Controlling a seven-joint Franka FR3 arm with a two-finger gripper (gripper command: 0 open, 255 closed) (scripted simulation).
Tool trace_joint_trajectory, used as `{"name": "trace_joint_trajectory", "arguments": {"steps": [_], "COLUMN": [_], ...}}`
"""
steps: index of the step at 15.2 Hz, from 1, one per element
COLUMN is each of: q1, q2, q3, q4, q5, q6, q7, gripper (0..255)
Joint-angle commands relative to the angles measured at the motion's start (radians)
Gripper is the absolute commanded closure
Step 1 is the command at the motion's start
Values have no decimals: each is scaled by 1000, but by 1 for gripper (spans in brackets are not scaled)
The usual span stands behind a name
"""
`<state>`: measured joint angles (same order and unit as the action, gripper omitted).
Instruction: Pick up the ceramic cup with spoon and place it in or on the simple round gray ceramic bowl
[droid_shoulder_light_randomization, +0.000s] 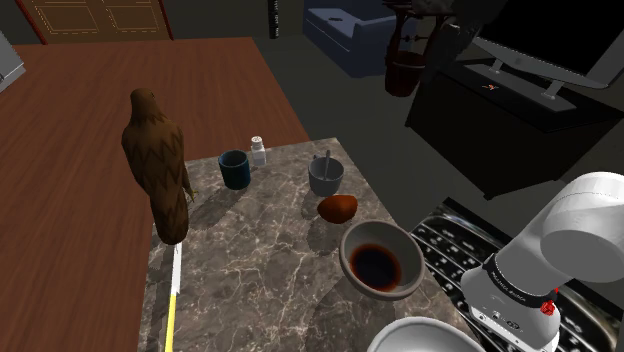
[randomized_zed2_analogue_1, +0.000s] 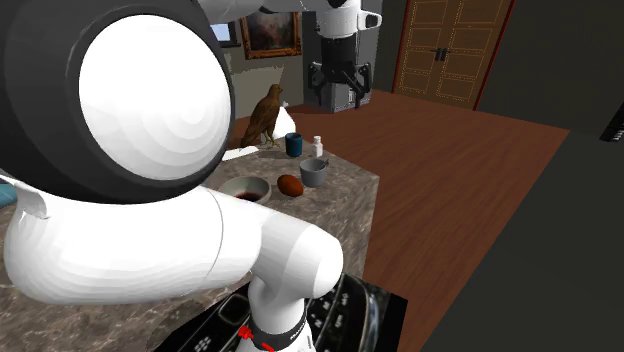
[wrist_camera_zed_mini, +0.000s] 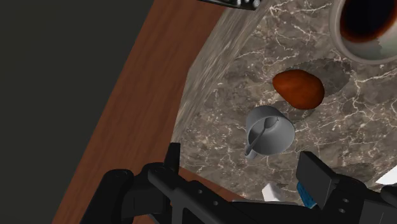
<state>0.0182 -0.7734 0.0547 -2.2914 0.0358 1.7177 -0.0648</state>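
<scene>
Gripper (wrist_camera_zed_mini: 243, 167) released: its two black fingers stand apart with nothing clasped between them, and in the second exterior view it (randomized_zed2_analogue_1: 340, 98) hangs well above the marble top (droid_shoulder_light_randomization: 260, 285), pointing down. The grey cup (wrist_camera_zed_mini: 270, 130) stands upright on that top, clear of both fingers and roughly on the line between them. This placing suggests a hand lined up over its target for a descent. The spoon (wrist_camera_zed_mini: 261, 133) rests inside the cup, leaning on the rim, so a grasp across the cup wall is judged safer than one that catches the spoon. The bowl (droid_shoulder_light_randomization: 350, 245), grey outside and dark red within, sits on the same top, near the cup. A brown oval object (droid_shoulder_light_randomization: 338, 207) lies between cup and bowl, just beside the cup, so the carry will probably need height to pass over it. The step in hand reads as the approach; lifting and placing are not yet done. The cup stands near the top's edge, so a sideways nudge there is the main risk.
</scene>
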Motion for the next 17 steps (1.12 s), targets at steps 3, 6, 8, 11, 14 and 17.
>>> {"name": "trace_joint_trajectory", "arguments": {"steps": [3, 6, 8, 11, 14, 17], "q1": [1, 4, 6, 9, 13, 17], "q2": [32, 88, 132, 207, 292, 386], "q3": [12, 31, 44, 63, 82, 101], "q4": [-35, -79, -103, -129, -145, -149], "q5": [14, 35, 48, 68, 86, 102], "q6": [56, 141, 199, 285, 372, 457], "q7": [21, 52, 72, 101, 128, 155], "gripper": [0, 0, 0, 0, 0, 0]}}
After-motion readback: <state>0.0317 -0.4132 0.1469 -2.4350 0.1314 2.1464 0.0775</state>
